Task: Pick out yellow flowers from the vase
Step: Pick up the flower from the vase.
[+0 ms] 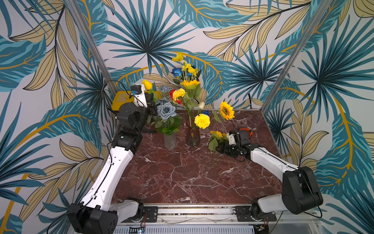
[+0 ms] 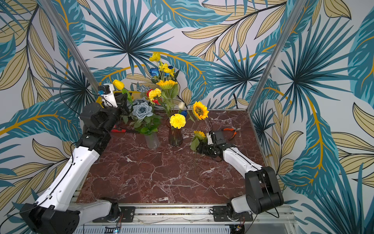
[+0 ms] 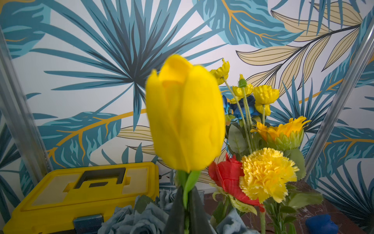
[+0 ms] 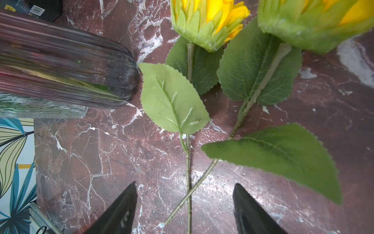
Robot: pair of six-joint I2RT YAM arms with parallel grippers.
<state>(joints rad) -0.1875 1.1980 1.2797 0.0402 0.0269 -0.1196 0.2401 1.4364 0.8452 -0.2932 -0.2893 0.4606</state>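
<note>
Left gripper [image 3: 187, 200] clamps the yellow tulip [image 3: 185, 117] stem; right gripper [image 4: 184, 184] jaws stand apart above two sunflowers [image 4: 210, 20] lying on the table [image 4: 91, 162].

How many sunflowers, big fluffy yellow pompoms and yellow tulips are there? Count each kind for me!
sunflowers: 4, two on the table, two up in the brown vase
pompoms: 2
yellow tulip: 1, its stem pinched in the left pincer
Total: 7
</note>
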